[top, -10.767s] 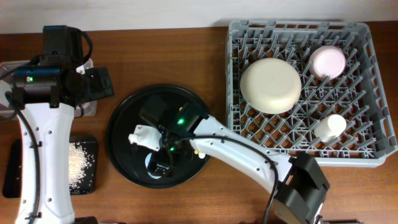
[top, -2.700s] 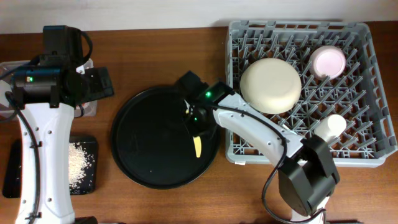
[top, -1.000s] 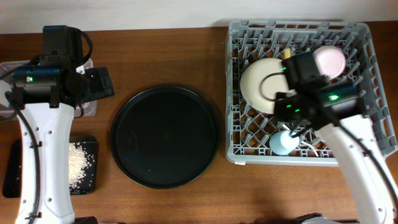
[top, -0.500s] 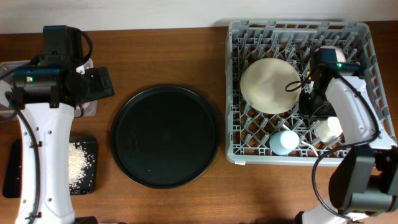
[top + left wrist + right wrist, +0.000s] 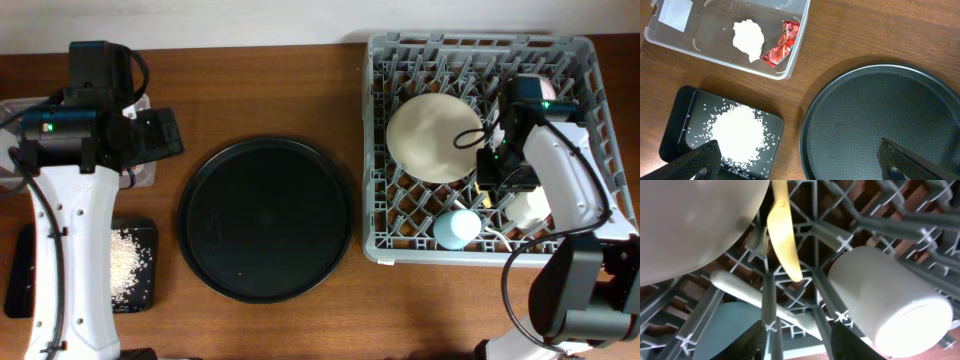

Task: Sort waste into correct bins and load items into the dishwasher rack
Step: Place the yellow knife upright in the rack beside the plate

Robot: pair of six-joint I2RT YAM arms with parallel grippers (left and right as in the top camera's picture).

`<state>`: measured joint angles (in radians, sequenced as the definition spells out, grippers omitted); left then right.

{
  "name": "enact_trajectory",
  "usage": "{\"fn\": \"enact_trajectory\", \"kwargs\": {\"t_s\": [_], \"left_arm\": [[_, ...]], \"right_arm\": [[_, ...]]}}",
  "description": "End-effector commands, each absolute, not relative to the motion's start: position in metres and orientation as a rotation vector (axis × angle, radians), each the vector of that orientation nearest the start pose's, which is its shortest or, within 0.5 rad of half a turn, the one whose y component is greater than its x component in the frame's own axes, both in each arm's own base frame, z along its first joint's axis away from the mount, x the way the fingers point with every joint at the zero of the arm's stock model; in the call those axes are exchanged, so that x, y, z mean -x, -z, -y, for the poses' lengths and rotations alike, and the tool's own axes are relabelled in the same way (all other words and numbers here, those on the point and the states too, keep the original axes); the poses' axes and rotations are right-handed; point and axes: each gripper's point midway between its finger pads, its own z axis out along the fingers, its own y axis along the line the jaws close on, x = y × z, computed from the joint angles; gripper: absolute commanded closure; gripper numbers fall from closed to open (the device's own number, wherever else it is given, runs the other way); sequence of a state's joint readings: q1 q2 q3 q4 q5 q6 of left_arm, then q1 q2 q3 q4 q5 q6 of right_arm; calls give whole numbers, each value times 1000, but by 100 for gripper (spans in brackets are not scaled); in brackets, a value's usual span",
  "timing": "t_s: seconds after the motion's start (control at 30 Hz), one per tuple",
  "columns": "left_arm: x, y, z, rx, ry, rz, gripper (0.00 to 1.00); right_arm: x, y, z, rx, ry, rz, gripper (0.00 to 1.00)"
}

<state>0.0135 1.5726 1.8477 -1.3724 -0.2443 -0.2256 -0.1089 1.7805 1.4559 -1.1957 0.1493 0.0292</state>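
Relocated since the earlier view: the yellow plastic knife [image 5: 782,230] has left the large round black tray [image 5: 265,220] and now lies in the large grey lattice dishwasher rack [image 5: 420,250], beside the cream round plate [image 5: 432,135].

My left gripper [image 5: 802,161] hangs over the tabletop [image 5: 850,30], fingers spread wide, empty. The clear rectangular plastic tub [image 5: 801,35] holds the crumpled white tissue ball [image 5: 749,39] and the crinkled red foil wrapper [image 5: 781,44]. The shallow black rectangular tray [image 5: 680,107] holds the white rice grains [image 5: 737,132].

Also racked: light blue cup [image 5: 455,228], white plastic fork [image 5: 740,287], white cup [image 5: 880,295]. My right gripper [image 5: 797,342] sits over them, fingers apart, empty.
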Motion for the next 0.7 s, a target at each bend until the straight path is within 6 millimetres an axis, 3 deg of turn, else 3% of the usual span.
{"fn": "enact_trajectory", "kwargs": {"t_s": [0.0,0.07,0.1,0.13,0.17,0.67], "left_arm": [[-349,-291,-49,405,-264,-2591,1],[-349,-291,-49,405,-264,-2591,1],[-349,-291,-49,405,-264,-2591,1],[-349,-291,-49,405,-264,-2591,1],[-349,-291,-49,405,-264,-2591,1],[-349,-291,-49,406,-265,-2591,1]], "right_arm": [[-345,-144,52,-227,122,-3035,57],[-343,-180,39,-210,16,-2997,56],[-340,-205,24,-151,-102,-2959,49],[-338,-218,16,-138,-168,-2921,32],[-337,-225,12,-131,-195,-2897,0],[-332,-228,12,-133,-194,-2899,2]]}}
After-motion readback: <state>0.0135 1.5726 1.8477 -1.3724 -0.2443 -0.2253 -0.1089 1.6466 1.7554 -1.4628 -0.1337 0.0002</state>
